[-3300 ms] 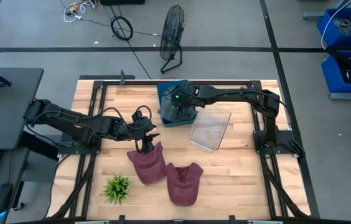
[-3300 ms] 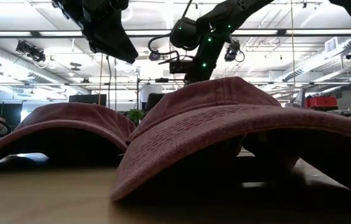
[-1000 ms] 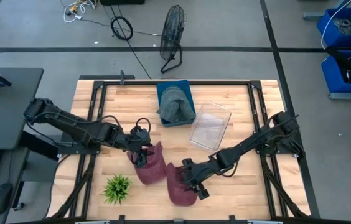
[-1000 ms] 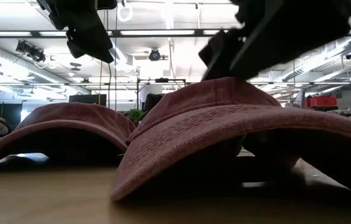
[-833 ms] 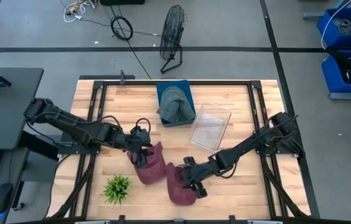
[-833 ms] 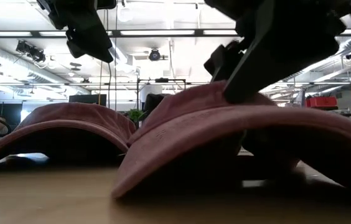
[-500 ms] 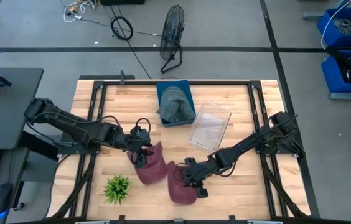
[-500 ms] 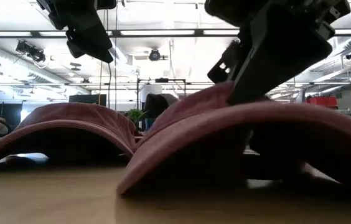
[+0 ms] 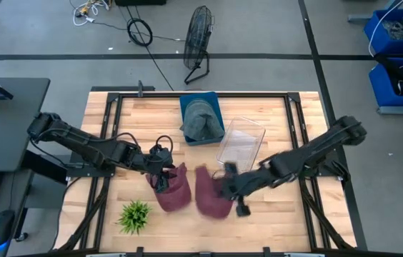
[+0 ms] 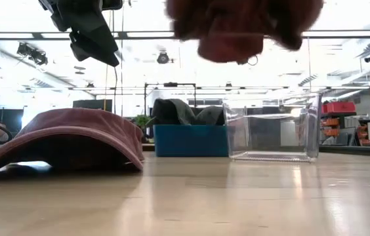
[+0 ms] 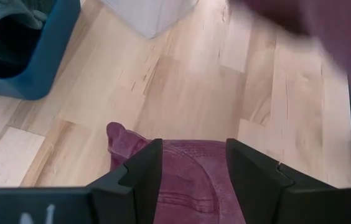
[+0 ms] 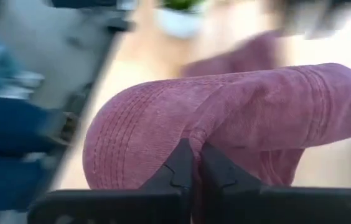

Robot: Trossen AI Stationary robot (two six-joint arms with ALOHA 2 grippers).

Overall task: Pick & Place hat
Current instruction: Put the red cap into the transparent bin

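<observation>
Two maroon hats. One hat (image 9: 175,191) (image 10: 67,134) lies on the table on its brim and crown edge. My left gripper (image 9: 160,178) (image 11: 191,171) hovers above it, open, one finger over each side of the hat (image 11: 191,186), without touching. My right gripper (image 9: 226,188) (image 12: 192,163) is shut on the second hat (image 9: 209,193) (image 12: 238,112), which hangs high above the table at the low view's top edge (image 10: 244,26). My right gripper pinches a raised fold of the hat's cloth (image 12: 194,134) between its two shut fingers, beside the stitched brim (image 12: 122,134). The hat is lifted clear of the table and droops on both sides of the fingers.
A blue bin (image 9: 216,106) (image 10: 188,141) holding a grey hat (image 9: 200,121) stands at the table's far side, with a clear plastic container (image 9: 241,146) (image 10: 270,134) to its right. A small green plant (image 9: 135,215) sits near the near-left corner.
My right gripper came down on the near hat's crown, shut on its cloth and rose, moving toward the far edge. That hat has gone from resting on the table to lifted clear. The other hat has stayed in place.
</observation>
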